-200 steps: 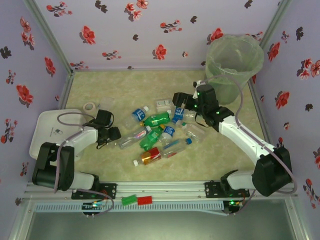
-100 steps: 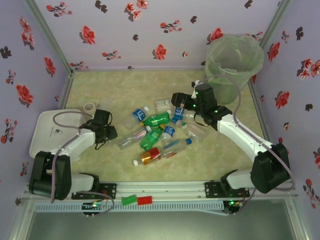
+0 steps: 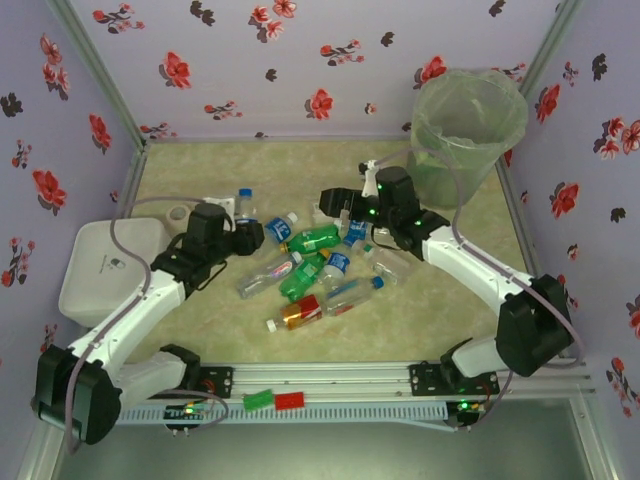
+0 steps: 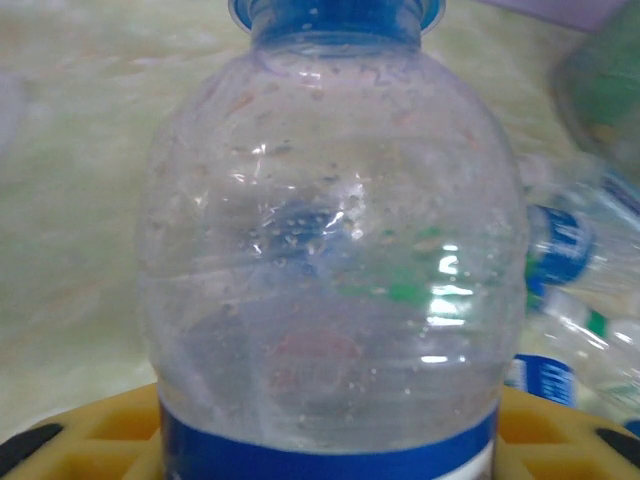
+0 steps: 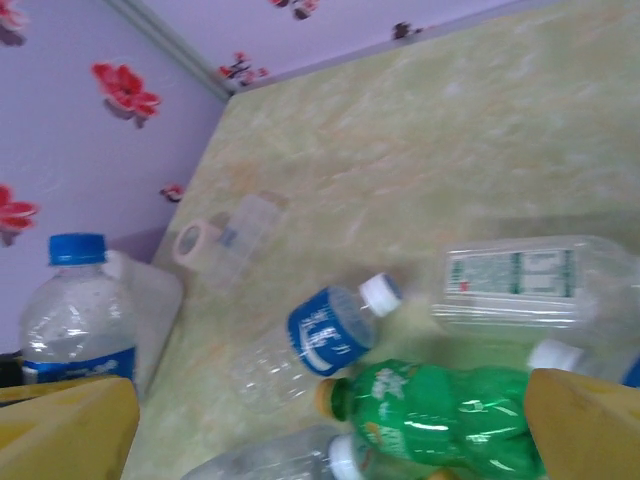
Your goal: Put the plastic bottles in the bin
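Over the table, seen from above, the left gripper [image 3: 240, 228] is clamped on a blue-capped bottle [image 3: 243, 203], held upright near the tape [image 3: 180, 213] and tray [image 3: 95, 265]; the right gripper [image 3: 330, 200] hangs spread wide over the far edge of the pile [image 3: 315, 270], holding nothing, and the bin [image 3: 500, 140] stands well apart in the far right corner. At the left wrist, the bottle's clear belly sits between the yellow pads [image 4: 90, 440], gripped low by its blue label band [image 4: 330, 458] (any print there is cut off). It looks empty, so I judge it light, thin-walled and quick to dent or slip; a hold across the body near the label suits it better than the cap. At the right wrist, the fingers [image 5: 65, 425] stand apart above a green bottle [image 5: 440, 420], a blue-labelled bottle [image 5: 320, 335] and a white-labelled bottle [image 5: 530, 280] whose print is too blurred to read
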### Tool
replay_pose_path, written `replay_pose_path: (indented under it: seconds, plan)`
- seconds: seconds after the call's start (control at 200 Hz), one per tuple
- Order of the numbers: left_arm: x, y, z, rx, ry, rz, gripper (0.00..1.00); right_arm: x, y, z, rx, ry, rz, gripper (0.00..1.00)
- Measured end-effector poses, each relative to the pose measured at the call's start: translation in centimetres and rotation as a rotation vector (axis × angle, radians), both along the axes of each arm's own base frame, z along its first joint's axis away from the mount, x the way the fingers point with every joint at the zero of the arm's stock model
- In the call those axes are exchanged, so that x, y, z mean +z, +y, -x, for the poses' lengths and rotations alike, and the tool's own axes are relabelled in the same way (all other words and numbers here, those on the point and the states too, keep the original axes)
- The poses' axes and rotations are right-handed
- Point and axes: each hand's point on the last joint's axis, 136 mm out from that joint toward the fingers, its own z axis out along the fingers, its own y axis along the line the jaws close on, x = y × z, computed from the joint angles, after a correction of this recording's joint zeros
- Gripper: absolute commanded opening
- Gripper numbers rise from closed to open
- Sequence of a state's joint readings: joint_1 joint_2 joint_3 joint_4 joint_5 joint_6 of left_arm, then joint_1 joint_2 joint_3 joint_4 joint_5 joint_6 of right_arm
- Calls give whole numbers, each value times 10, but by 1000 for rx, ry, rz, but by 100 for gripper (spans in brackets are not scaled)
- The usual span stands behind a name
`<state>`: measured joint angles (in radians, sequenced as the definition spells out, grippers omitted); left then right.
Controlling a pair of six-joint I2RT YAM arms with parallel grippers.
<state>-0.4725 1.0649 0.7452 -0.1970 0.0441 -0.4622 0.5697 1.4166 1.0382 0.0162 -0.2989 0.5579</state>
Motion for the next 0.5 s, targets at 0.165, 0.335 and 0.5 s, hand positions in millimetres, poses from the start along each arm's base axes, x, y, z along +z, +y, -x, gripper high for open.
replay_pose_path:
  seconds: [0.165,0.335,0.5]
  plan:
    - [21,-43,10,-163,-98,46,37,12,25,8,105,6,-80,93]
    - [24,-76,23,-291,-135,57,36,13,47,16,180,31,-132,86]
    - [7,-93,30,-356,-97,33,37,13,58,19,211,51,-176,82]
